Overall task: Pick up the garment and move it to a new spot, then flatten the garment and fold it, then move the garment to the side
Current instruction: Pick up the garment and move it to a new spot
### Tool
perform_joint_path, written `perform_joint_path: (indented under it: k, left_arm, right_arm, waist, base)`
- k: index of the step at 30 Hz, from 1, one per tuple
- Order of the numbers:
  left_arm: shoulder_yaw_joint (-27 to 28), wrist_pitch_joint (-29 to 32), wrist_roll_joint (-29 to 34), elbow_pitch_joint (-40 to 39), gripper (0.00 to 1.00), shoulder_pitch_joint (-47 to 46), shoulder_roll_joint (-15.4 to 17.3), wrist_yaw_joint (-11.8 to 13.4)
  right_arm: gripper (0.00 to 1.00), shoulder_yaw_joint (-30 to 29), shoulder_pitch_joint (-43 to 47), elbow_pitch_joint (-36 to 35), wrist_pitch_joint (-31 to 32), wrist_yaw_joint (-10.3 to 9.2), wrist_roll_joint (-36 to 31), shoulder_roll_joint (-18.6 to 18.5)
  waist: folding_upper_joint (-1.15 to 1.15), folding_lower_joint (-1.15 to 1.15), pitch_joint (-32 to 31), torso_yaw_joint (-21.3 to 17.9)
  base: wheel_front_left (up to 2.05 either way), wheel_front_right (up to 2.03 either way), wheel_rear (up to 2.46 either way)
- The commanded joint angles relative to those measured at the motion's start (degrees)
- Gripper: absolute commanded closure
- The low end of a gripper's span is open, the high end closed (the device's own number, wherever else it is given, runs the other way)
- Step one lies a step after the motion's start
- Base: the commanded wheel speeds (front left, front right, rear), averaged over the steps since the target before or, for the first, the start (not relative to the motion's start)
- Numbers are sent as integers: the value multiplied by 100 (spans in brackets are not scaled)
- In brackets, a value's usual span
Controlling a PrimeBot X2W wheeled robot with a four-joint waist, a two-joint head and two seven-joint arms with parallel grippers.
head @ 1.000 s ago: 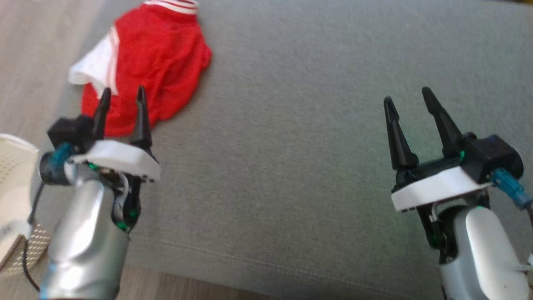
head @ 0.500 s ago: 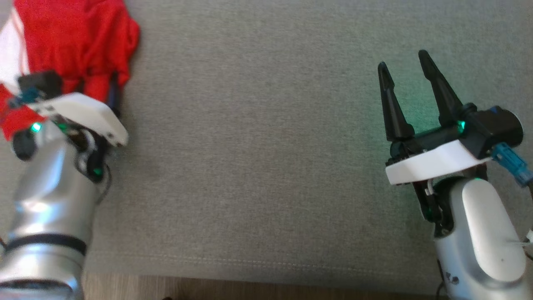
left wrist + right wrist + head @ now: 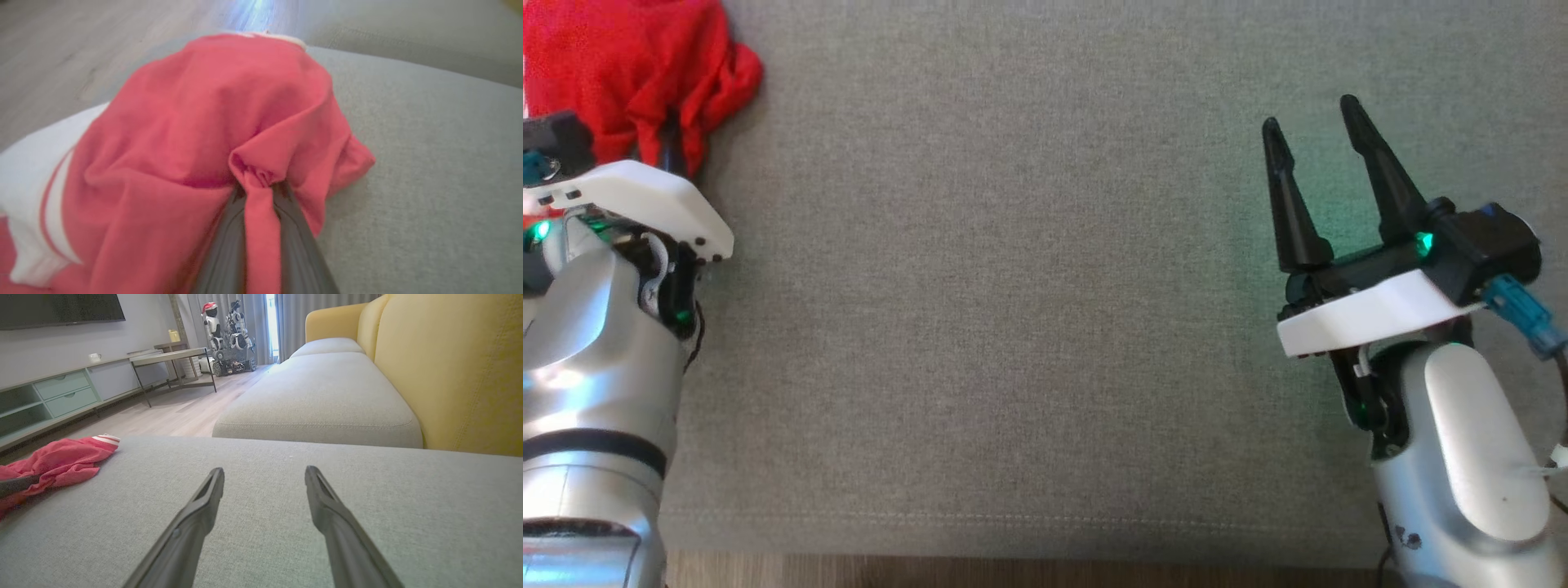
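Seat cushion (image 3: pixel 1045 327): grey woven fabric, with a broad bare stretch between the two arms. It looks like the natural new spot.
Garment (image 3: pixel 621 73): red with white striped trim, crumpled in a heap at the cushion's far left corner, close to the edge with floor beyond.
Left gripper (image 3: pixel 261 190): closed on the garment, with a narrow ridge of red cloth pinched between its fingers near the heap's nearer side.
Right gripper (image 3: pixel 1309 114): fingers spread wide with nothing in them, hovering over bare cushion well apart from the garment.
Step in hand: judged to be the pick-up, with the carry to follow.
Lift: best taken straight up until the heap hangs free. Any sideways pull before that would drag limp cloth along the cushion or let it slide over the edge.
Hold: only one thin fold is caught, so the clamp should be firm and the travel smooth and unhurried.
Set-down: toward the cushion's middle, within reach of both arms for flattening.
Pinched fold (image 3: pixel 258 175): bunched and small, and it could slip out under a jerk.
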Motion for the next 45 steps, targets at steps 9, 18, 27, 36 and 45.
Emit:
perform_joint_path:
  k: [9, 18, 27, 36, 45]
  left_arm:
    - [640, -206, 448, -2758, 100, 1054, 381, 588]
    - [636, -207, 835, -5055, 100, 3028, 83, 854]
    - [243, 214, 964, -6432, 100, 3968, -24, 971]
    - [-554, 591, 1025, -6593, 100, 3601, -317, 591]
    - [-1330, 597, 1274, -5812, 100, 2588, -739, 208]
  right_arm:
    - [0, -128, 282, -190, -69, 20, 23, 87]
    - [0, -284, 785, -199, -41, 20, 52, 120]
    - [0, -378, 1129, -325, 35, 20, 115, 145]
    - [0, -364, 1117, -619, 80, 20, 218, 153]
    - [0, -252, 987, -612, -73, 20, 450, 154]
  waist:
    - [0, 0, -587, 50]
    - [0, 0, -1262, -35]
    - [0, 0, -1611, -251]
    - [0, 0, -1364, -911]
    - [0, 0, -943, -1845]
  base:
    - [0, 0, 0]
    - [0, 0, 0]
    - [0, 0, 0]
    - [0, 0, 0]
    - [0, 0, 0]
